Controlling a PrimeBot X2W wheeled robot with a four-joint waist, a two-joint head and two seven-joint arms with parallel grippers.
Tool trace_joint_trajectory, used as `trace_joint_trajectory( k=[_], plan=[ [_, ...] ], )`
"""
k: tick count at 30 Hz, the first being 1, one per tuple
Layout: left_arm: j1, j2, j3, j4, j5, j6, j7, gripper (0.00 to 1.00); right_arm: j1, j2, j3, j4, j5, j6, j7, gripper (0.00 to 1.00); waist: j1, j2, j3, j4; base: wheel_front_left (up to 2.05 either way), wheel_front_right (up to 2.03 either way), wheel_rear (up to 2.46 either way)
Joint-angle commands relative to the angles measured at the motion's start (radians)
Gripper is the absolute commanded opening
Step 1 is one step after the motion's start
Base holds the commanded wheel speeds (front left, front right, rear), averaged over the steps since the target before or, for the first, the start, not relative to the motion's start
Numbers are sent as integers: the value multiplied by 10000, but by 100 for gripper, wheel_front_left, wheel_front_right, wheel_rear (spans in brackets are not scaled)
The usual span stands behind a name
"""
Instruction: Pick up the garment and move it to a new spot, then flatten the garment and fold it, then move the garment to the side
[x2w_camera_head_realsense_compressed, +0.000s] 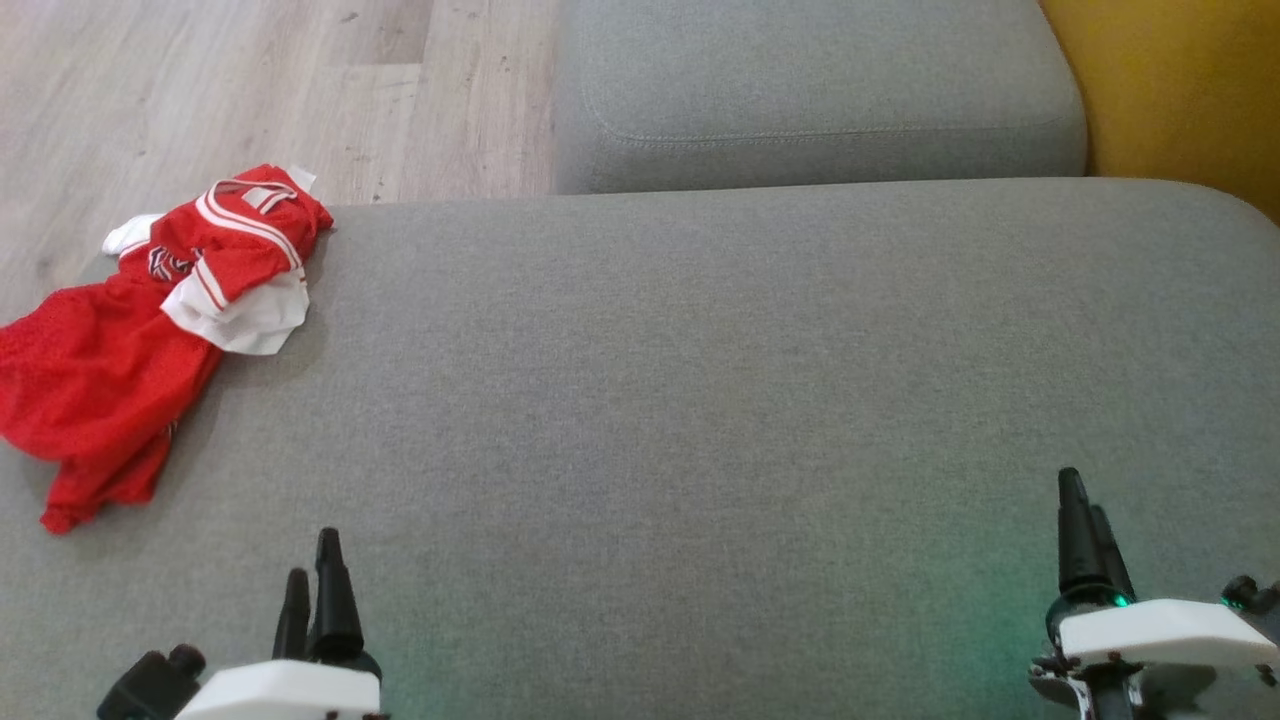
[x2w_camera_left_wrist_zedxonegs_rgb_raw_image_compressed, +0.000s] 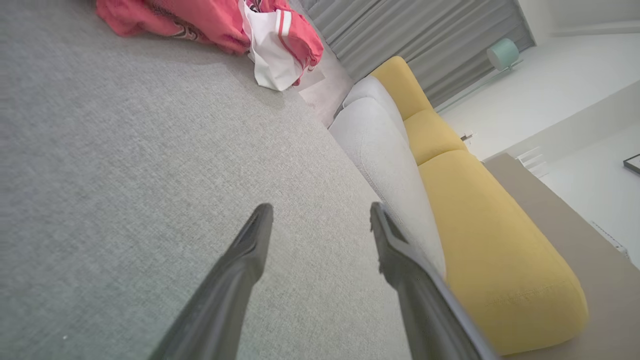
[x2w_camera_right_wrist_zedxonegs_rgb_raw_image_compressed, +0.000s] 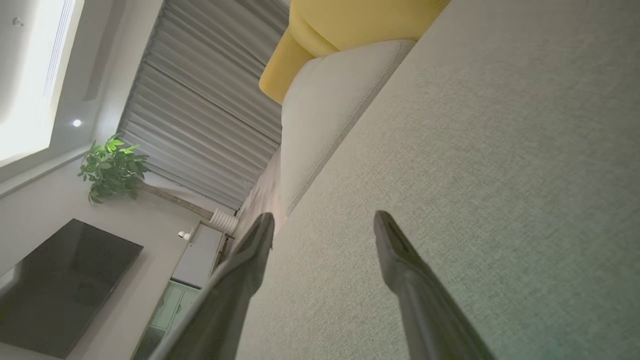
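You are at the first step, I think. On the grey sofa cushion (x2w_camera_head_realsense_compressed: 700, 400), the red garment (x2w_camera_head_realsense_compressed: 130, 340) lies crumpled at its far left edge. The left gripper (x2w_camera_head_realsense_compressed: 312, 558) and right gripper (x2w_camera_head_realsense_compressed: 1085, 495) have open, empty jaws. Next, reach the left one to the cloth.

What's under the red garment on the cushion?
The grey cushion lies under the red garment, and white cloth pokes out beneath its top fold. Anything else beneath the bunched cloth is covered.
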Motion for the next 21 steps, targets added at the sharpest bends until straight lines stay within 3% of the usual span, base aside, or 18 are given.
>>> trace_joint_trajectory(
  k=[1, 21],
  plan=[
    [-258, 71, 35, -394, 367, 54, -170, 100, -122, -48, 136, -375, -362, 33, -169, 100, -1, -1, -16, 7, 0, 0, 0],
    [-16, 111, -301, -136, 2854, 315, -756, 100, 68, -63, 474, -600, -2927, 46, -758, 100, -1, -1, -209, 172, 0, 0, 0]
  ],
)
